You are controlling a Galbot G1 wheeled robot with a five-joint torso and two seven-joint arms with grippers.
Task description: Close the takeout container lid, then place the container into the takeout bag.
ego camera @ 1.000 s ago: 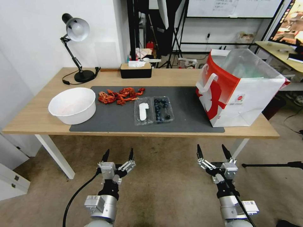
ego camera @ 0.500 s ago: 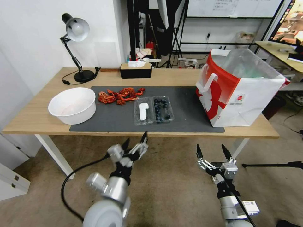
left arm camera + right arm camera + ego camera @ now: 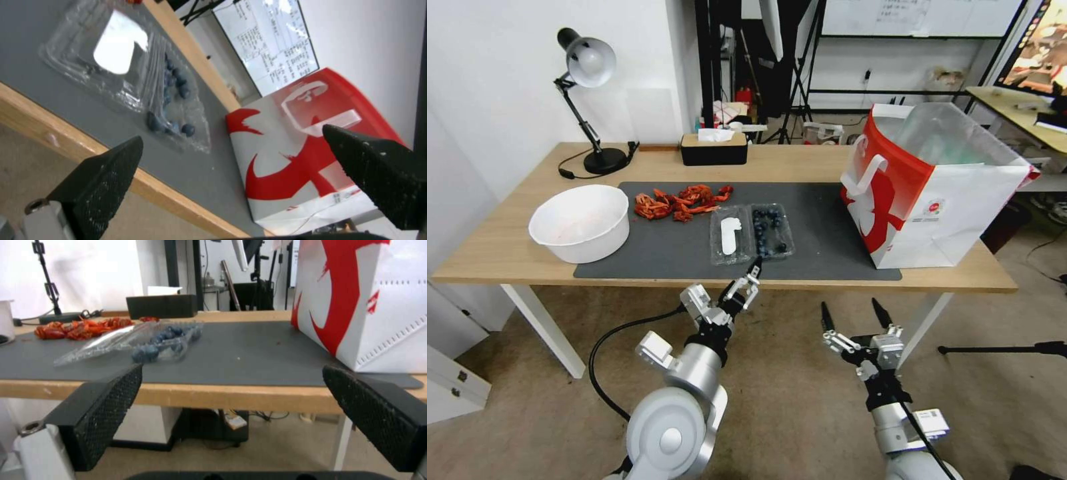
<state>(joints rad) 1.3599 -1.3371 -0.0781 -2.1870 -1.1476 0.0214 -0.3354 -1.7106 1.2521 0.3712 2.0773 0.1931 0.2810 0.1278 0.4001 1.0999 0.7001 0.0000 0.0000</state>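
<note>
On the grey mat (image 3: 820, 227) at frame centre, the flimsy, light takeout container (image 3: 752, 233) lies open, best pinched at its labelled lid (image 3: 729, 235) edge by the spread-fingered left gripper (image 3: 740, 283); right gripper (image 3: 854, 313) released too.

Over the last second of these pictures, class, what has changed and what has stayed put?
The left gripper swung up and forward to the table's near edge, open, just short of the takeout container. The right gripper shifted slightly leftward, open, low before the table. Nothing was grasped. Container, open lid and takeout bag stayed put.
</note>
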